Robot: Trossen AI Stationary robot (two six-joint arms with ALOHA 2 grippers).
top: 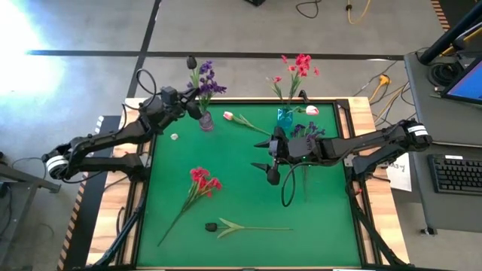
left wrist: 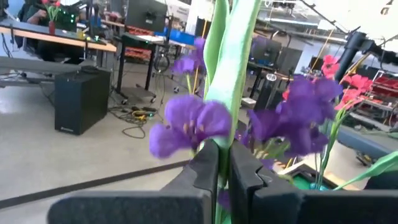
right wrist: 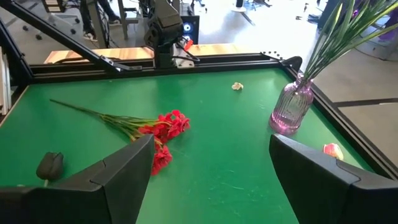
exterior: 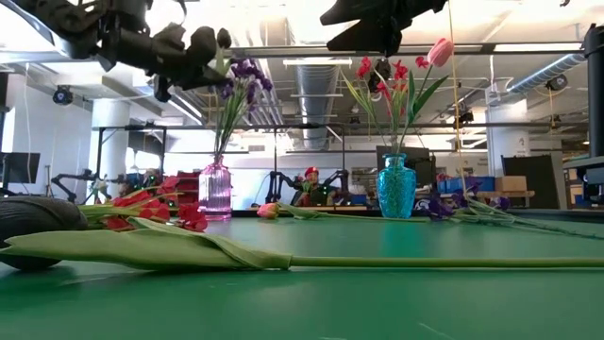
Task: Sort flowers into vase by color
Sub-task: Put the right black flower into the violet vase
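Observation:
My left gripper (top: 193,99) is shut on a dark tulip (top: 191,60) beside the purple flowers (left wrist: 186,121) that stand in the purple glass vase (top: 205,120). The bud (exterior: 224,38) rises above the fingers. The blue vase (exterior: 396,187) holds red flowers (top: 301,64) and a pink tulip (exterior: 440,52). On the mat lie a red spray (right wrist: 163,127), a dark tulip (top: 212,226), a pink tulip (top: 228,115) and purple flowers (top: 307,132). My right gripper (right wrist: 211,155) hangs open above the mat's middle, touching nothing. My left gripper pinches the dark tulip's green stem and leaf (left wrist: 225,118) between its two fingers (left wrist: 205,165), below the bud. The fingers come in level from the table's left side and lie across the stem. The stem stands about upright; its lower end is hidden behind the fingers.
A small cream scrap (top: 174,137) lies on the mat near the purple vase. My right arm (top: 354,143) reaches over the purple flowers on the mat. The mat's raised dark frame (top: 141,188) runs along its edges.

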